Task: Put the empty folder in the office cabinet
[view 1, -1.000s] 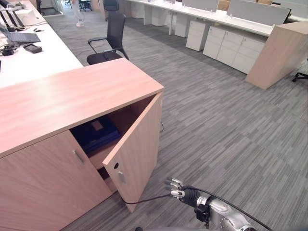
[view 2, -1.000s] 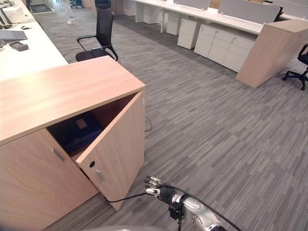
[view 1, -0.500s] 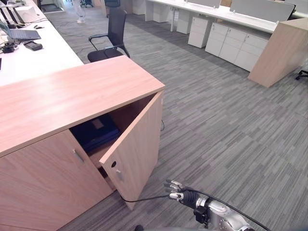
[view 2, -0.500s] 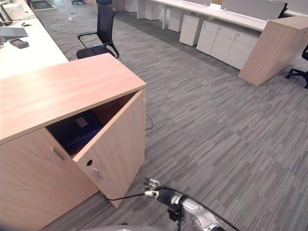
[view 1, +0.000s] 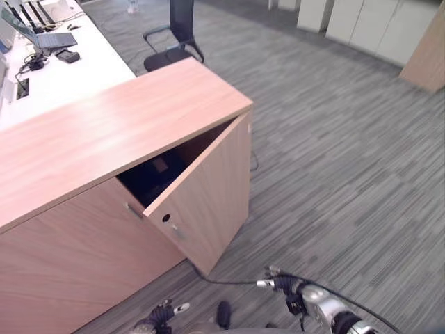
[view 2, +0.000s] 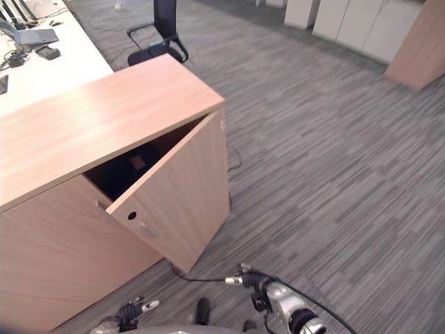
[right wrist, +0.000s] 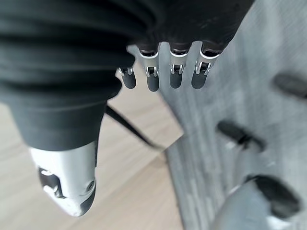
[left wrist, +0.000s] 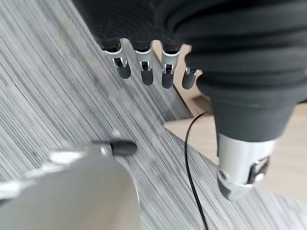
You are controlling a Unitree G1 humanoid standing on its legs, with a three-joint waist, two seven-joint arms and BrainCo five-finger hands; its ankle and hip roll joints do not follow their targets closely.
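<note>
The wooden office cabinet point(view 1: 104, 132) stands at the left, its left door closed. Its right door point(view 1: 208, 198) hangs partly ajar. Through the gap, a dark blue folder point(view 1: 158, 174) lies on the shelf inside, mostly hidden by the door. My right hand point(view 1: 276, 282) hovers low over the carpet in front of the door's lower corner, apart from it, with fingers point(right wrist: 163, 76) straight and nothing held. My left hand point(view 1: 164, 314) shows at the bottom edge, near the cabinet's base. Its fingers point(left wrist: 144, 72) are straight and empty too.
A black office chair point(view 1: 177, 38) stands behind the cabinet. A white desk point(view 1: 76, 69) with a laptop point(view 1: 55, 40) runs along the far left. White drawer units point(view 1: 379, 28) and another wooden cabinet point(view 1: 427, 59) line the back right. Grey carpet point(view 1: 348, 174) spreads to the right.
The camera has dipped downward and shifted, bringing my left hand into view at the bottom. The right door's opening looks narrower than a second ago. My right hand has moved lower by the door.
</note>
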